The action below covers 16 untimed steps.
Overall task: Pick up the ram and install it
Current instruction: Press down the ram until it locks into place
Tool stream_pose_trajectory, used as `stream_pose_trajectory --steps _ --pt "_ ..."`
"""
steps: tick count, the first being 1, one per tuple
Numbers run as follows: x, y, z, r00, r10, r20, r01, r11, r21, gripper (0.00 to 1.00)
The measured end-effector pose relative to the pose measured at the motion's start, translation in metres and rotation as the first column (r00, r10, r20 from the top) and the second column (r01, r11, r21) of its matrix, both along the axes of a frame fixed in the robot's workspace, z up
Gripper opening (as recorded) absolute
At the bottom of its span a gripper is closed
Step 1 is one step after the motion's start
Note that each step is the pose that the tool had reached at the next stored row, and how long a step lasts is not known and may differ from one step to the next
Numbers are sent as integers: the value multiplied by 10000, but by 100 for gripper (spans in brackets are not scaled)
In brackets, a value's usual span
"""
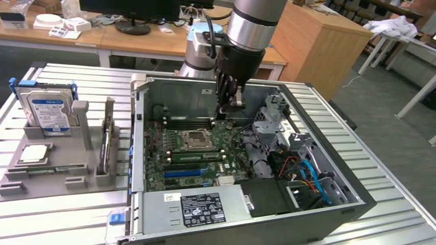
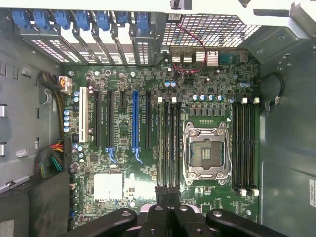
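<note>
So, exterior view first: my tool [image 1: 232, 108] is clenched shut with nothing in it that I can make out, hanging inside the open PC case [image 1: 327, 219], which sits toward the worktop's [image 1: 68, 217] edge on the exterior view's right. The ram [image 1: 195, 155] looks to be still in the grey tray left of the case. I'd call this the pick-up step, with the install part still to come. It's a long skinny green stick, lying level along its slot as far as I can tell. Wrist view: my shut fingertips [image 2: 160, 195] line up with one end of the slot bank [image 2: 168, 143] next to the socket. The stick itself is out of this view. My guess is that seating it calls for a straight, even push down with no tilt, or one end rides up.
</note>
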State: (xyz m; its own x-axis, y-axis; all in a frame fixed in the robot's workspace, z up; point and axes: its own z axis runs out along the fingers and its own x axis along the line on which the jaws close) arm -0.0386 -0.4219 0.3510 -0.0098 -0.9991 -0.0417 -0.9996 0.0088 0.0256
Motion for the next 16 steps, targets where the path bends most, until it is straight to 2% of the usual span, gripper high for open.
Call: stream_pose_trajectory --steps 16 --pt "0 0 0 10000 0 0 0 10000 0 11"
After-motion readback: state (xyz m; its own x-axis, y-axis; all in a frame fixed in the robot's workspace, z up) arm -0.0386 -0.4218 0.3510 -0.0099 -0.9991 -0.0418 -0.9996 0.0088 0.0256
